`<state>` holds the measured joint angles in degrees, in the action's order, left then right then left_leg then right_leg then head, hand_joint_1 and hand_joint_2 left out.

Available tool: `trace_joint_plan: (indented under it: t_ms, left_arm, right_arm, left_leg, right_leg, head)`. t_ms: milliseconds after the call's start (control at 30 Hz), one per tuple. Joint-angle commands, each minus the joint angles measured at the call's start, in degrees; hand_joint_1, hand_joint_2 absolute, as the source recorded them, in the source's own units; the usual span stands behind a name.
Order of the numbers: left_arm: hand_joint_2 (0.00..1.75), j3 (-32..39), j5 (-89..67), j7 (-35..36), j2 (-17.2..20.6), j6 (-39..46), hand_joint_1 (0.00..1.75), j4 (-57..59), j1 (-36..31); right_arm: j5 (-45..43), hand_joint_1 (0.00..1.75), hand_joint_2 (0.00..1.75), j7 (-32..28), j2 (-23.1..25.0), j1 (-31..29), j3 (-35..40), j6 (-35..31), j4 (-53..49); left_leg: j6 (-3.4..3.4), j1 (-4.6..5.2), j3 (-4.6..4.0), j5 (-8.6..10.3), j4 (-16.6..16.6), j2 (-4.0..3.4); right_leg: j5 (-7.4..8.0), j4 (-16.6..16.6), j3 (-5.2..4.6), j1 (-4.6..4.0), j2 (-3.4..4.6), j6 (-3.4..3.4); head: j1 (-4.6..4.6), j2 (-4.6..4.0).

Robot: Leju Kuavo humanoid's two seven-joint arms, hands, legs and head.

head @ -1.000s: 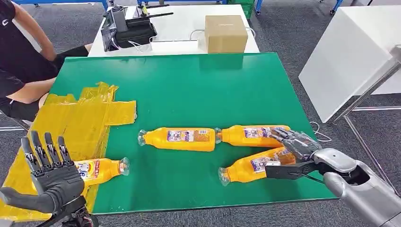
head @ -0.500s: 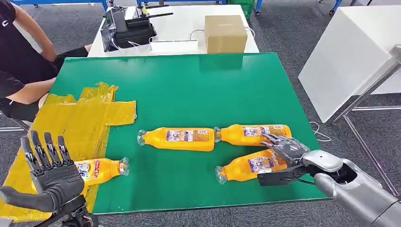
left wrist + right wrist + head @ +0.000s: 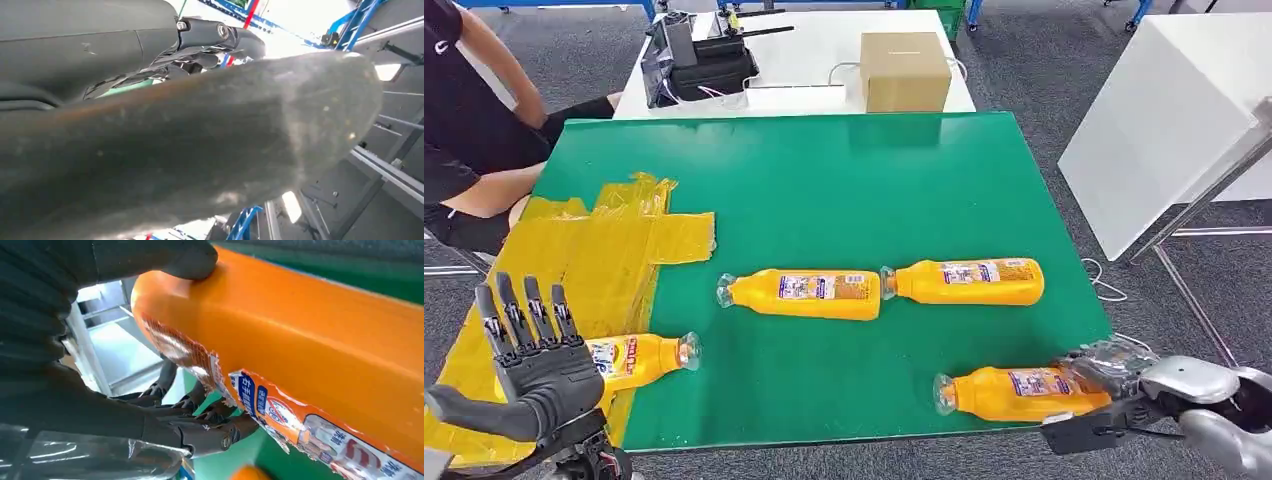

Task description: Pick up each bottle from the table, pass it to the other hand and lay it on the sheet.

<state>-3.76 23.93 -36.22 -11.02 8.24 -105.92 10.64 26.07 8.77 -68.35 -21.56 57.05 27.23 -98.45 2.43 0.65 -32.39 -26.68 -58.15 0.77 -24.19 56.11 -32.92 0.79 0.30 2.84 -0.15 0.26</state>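
Observation:
Several orange bottles with labels lie in the head view. My right hand (image 3: 1114,372) grips the base end of one orange bottle (image 3: 1019,392) at the table's near right edge; the right wrist view shows that bottle (image 3: 310,350) close up under my fingers (image 3: 150,260). Two more bottles lie end to end mid-table: the middle bottle (image 3: 802,294) and the right bottle (image 3: 969,282). A fourth bottle (image 3: 639,357) rests on the yellow sheet (image 3: 574,260) at the left. My left hand (image 3: 536,368) is held up open beside it, fingers spread, holding nothing.
The green table (image 3: 824,180) ends close to my hands. A person (image 3: 464,120) sits at the far left. Behind stands a white table with a cardboard box (image 3: 904,70) and dark equipment (image 3: 699,60). A white cabinet (image 3: 1164,120) stands at the right.
My right hand has closed on the near bottle and pulled it toward the table's front right edge, turning it level. The left hand stayed raised and open.

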Motion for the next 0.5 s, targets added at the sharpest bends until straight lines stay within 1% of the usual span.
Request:
trace_joint_plan:
  t_ms: [33,67,200,267,333,400,467,500]
  left_arm:
    - [0.00,-2.2,0.8,0.7,2.2,0.3,0.00,4.3,-2.9]
    - [0.00,-2.3,0.8,0.8,2.3,0.3,0.00,4.4,-3.0]
    - [0.00,-2.4,0.8,0.8,2.2,0.4,0.00,4.3,-3.0]
    - [0.00,-2.4,1.1,1.0,2.2,0.4,0.00,4.0,-2.9]
    - [0.00,-2.4,1.2,1.1,2.1,0.4,0.00,3.9,-3.1]
    - [0.00,-2.3,1.2,1.3,1.8,0.5,0.00,3.7,-3.1]
    - [0.00,-2.2,1.2,1.5,1.5,0.7,0.00,3.2,-3.0]
    - [0.00,-2.3,1.1,1.7,1.5,0.6,0.00,3.0,-2.9]
  right_arm:
    - [-0.4,1.75,1.75,1.9,-3.4,9.6,-1.1,-2.1,-3.6]
    - [-0.5,1.75,1.75,2.2,-3.3,11.4,-2.2,-2.8,-3.4]
    - [0.0,1.75,1.75,2.6,-2.8,13.5,-3.6,-3.6,-2.8]
    - [2.6,1.75,1.75,3.8,0.6,17.7,-6.5,-5.0,0.2]
    - [5.4,1.75,1.75,4.0,5.0,20.4,-8.6,-6.6,4.3]
    - [10.4,1.75,1.75,4.0,13.6,21.9,-10.8,-9.3,12.5]
    - [15.3,1.75,1.75,4.4,21.4,21.3,-12.0,-12.4,20.8]
    - [17.1,1.75,1.75,4.3,25.0,20.6,-12.3,-13.2,25.2]
  left_leg:
    - [-0.22,-0.16,0.26,0.00,0.1,0.09]
    - [-0.22,-0.15,0.28,0.01,0.2,0.10]
    - [-0.16,-0.14,0.28,0.02,0.1,0.08]
    - [-0.16,-0.14,0.34,0.00,0.1,0.01]
    - [-0.17,-0.22,0.44,0.04,0.2,0.02]
    - [-0.13,-0.26,0.45,0.04,0.2,0.01]
    - [-0.14,-0.44,0.57,0.05,0.3,-0.18]
    - [-0.18,-0.55,0.78,0.13,0.5,-0.26]
  right_leg:
    - [0.00,-0.2,0.35,-0.17,-0.19,-0.15]
    - [0.00,-0.2,0.36,-0.15,-0.20,-0.14]
    - [0.01,-0.2,0.35,-0.15,-0.21,-0.10]
    - [0.01,-0.2,0.40,-0.15,-0.13,-0.10]
    - [0.06,-0.4,0.54,-0.22,-0.17,-0.12]
    - [0.10,-0.4,0.58,-0.27,-0.11,-0.09]
    - [0.21,-0.6,0.74,-0.44,0.05,-0.11]
    - [0.33,-1.0,1.00,-0.55,0.08,-0.13]
  head:
    - [0.02,0.00]
    - [0.00,0.00]
    - [0.04,0.00]
    - [0.02,0.00]
    - [0.02,0.00]
    - [0.02,0.00]
    - [0.02,0.00]
    - [0.04,0.00]
